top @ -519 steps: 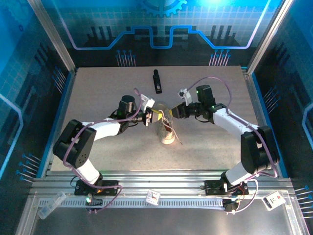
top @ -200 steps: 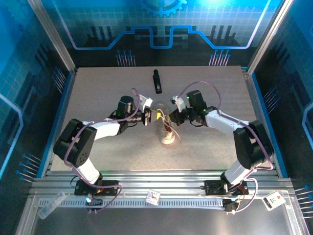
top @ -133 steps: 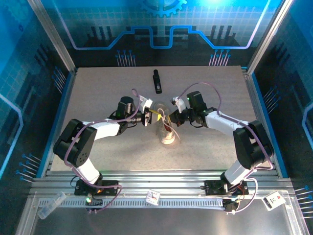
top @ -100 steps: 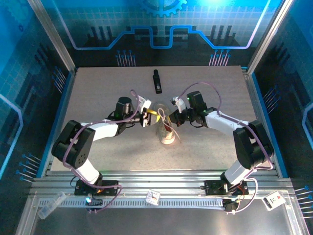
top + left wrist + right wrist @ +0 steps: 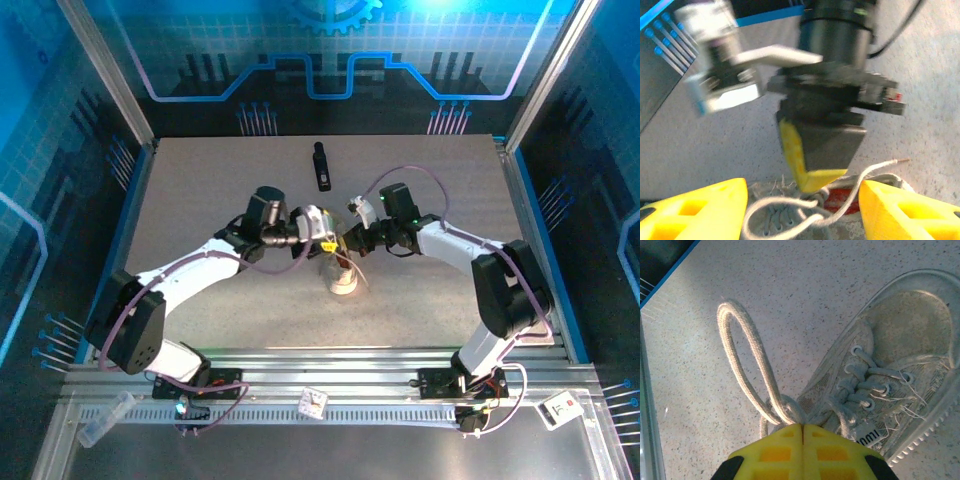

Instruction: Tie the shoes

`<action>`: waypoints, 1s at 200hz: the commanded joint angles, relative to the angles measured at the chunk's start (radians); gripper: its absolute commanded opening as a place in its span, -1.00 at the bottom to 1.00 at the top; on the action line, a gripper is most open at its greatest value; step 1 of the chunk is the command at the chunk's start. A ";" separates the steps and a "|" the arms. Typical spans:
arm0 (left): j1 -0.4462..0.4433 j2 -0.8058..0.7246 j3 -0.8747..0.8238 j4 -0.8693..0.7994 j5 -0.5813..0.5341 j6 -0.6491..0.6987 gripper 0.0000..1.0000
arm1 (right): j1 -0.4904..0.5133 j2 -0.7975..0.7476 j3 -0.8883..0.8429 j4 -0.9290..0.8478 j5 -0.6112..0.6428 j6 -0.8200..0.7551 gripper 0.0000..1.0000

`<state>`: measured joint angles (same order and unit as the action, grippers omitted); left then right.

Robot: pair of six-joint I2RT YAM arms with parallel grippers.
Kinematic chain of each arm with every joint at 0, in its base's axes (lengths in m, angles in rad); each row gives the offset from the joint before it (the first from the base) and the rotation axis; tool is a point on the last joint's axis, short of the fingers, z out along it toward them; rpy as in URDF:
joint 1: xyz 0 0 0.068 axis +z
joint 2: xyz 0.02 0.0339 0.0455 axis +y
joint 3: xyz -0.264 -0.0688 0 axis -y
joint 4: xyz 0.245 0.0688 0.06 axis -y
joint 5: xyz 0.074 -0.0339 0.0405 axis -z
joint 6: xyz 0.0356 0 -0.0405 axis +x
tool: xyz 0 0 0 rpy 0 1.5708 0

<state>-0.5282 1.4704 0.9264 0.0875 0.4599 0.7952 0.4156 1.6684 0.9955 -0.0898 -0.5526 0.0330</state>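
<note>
Left claw (image 5: 802, 210) apart, right claw (image 5: 802, 432) tight.

Item: one sneaker (image 5: 341, 272), small, off-white/beige canvas, pale rubber toe cap, red inner lining (image 5: 840, 204). Pose: set upright on its sole near the middle of the surface (image 5: 200, 180), toe pointed toward the far edge. Laces (image 5: 747, 365): long, thin, pale, threaded crosswise through the eyelets, not yet tied in a finished bow. One tall narrow loop is raised beside the shoe, its base pinched in the closed jaws of the right gripper (image 5: 802, 426). A free lace end is arched over the shoe's opening.
</note>
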 commanded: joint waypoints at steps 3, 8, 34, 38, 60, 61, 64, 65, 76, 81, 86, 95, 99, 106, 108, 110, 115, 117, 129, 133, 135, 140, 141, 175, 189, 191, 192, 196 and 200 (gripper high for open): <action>-0.039 0.049 0.038 -0.149 -0.111 0.345 0.28 | -0.018 0.018 0.029 -0.025 -0.046 -0.002 -1.00; -0.042 0.057 0.043 -0.154 -0.111 0.363 0.32 | -0.018 0.019 0.030 -0.026 -0.047 -0.002 -1.00; -0.047 0.106 0.086 -0.211 -0.110 0.421 0.36 | -0.021 0.022 0.033 -0.039 -0.052 -0.006 -1.00; -0.046 0.113 0.092 -0.219 -0.110 0.425 0.36 | -0.020 0.022 0.034 -0.041 -0.052 -0.007 -1.00; -0.048 0.149 0.119 -0.244 -0.106 0.429 0.38 | -0.021 0.021 0.036 -0.051 -0.053 -0.012 -1.00; -0.047 0.151 0.120 -0.245 -0.107 0.429 0.38 | -0.021 0.021 0.037 -0.050 -0.053 -0.013 -1.00; -0.049 0.156 0.123 -0.248 -0.107 0.429 0.39 | -0.021 0.021 0.037 -0.051 -0.054 -0.013 -1.00; -0.049 0.157 0.124 -0.248 -0.107 0.429 0.39 | -0.021 0.021 0.037 -0.051 -0.054 -0.012 -1.00; -0.053 0.174 0.132 -0.250 -0.110 0.425 0.40 | -0.020 0.020 0.037 -0.051 -0.056 -0.014 -1.00; -0.054 0.181 0.135 -0.251 -0.112 0.422 0.40 | -0.021 0.018 0.037 -0.051 -0.057 -0.016 -1.00; -0.055 0.188 0.140 -0.254 -0.113 0.418 0.41 | -0.021 0.018 0.037 -0.052 -0.058 -0.017 -1.00; -0.055 0.201 0.152 -0.262 -0.113 0.408 0.41 | -0.021 0.016 0.036 -0.050 -0.058 -0.018 -1.00; -0.056 0.205 0.157 -0.266 -0.113 0.401 0.41 | -0.021 0.016 0.035 -0.051 -0.058 -0.018 -1.00; -0.055 0.212 0.165 -0.273 -0.114 0.393 0.41 | -0.020 0.014 0.033 -0.051 -0.055 -0.019 -1.00; -0.054 0.214 0.168 -0.274 -0.115 0.390 0.41 | -0.020 0.014 0.033 -0.050 -0.056 -0.019 -1.00; -0.055 0.216 0.169 -0.275 -0.114 0.387 0.41 | -0.021 0.013 0.033 -0.050 -0.056 -0.020 -1.00; -0.055 0.218 0.173 -0.277 -0.113 0.383 0.41 | -0.021 0.012 0.034 -0.050 -0.058 -0.020 -1.00; -0.055 0.220 0.174 -0.278 -0.113 0.381 0.41 | -0.021 0.011 0.033 -0.049 -0.058 -0.021 -1.00; -0.055 0.227 0.179 -0.278 -0.112 0.374 0.41 | -0.021 0.010 0.032 -0.048 -0.059 -0.022 -1.00; -0.054 0.229 0.181 -0.278 -0.112 0.371 0.41 | -0.021 0.008 0.032 -0.048 -0.061 -0.022 -1.00; -0.055 0.231 0.182 -0.278 -0.113 0.369 0.41 | -0.020 0.008 0.031 -0.048 -0.061 -0.023 -1.00; -0.053 0.235 0.185 -0.279 -0.113 0.363 0.41 | -0.020 0.007 0.031 -0.047 -0.062 -0.024 -1.00; -0.053 0.235 0.186 -0.280 -0.113 0.362 0.41 | -0.021 0.006 0.031 -0.046 -0.062 -0.024 -1.00; -0.039 0.244 0.208 -0.306 -0.081 0.315 0.30 | -0.021 -0.004 0.024 -0.042 -0.060 -0.028 -1.00; -0.033 0.243 0.212 -0.316 -0.071 0.303 0.24 | -0.021 -0.011 0.021 -0.042 -0.056 -0.031 -1.00; -0.033 0.243 0.211 -0.317 -0.069 0.301 0.23 | -0.021 -0.012 0.021 -0.041 -0.055 -0.032 -1.00; -0.032 0.244 0.212 -0.317 -0.068 0.300 0.23 | -0.020 -0.013 0.021 -0.042 -0.055 -0.032 -1.00; -0.032 0.242 0.213 -0.320 -0.065 0.297 0.21 | -0.021 -0.015 0.020 -0.042 -0.055 -0.033 -1.00; -0.030 0.242 0.213 -0.323 -0.062 0.294 0.19 | -0.021 -0.016 0.019 -0.042 -0.055 -0.033 -1.00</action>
<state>-0.5701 1.7020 1.1103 -0.1875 0.3412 1.1240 0.4046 1.6817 1.0065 -0.1223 -0.5846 0.0238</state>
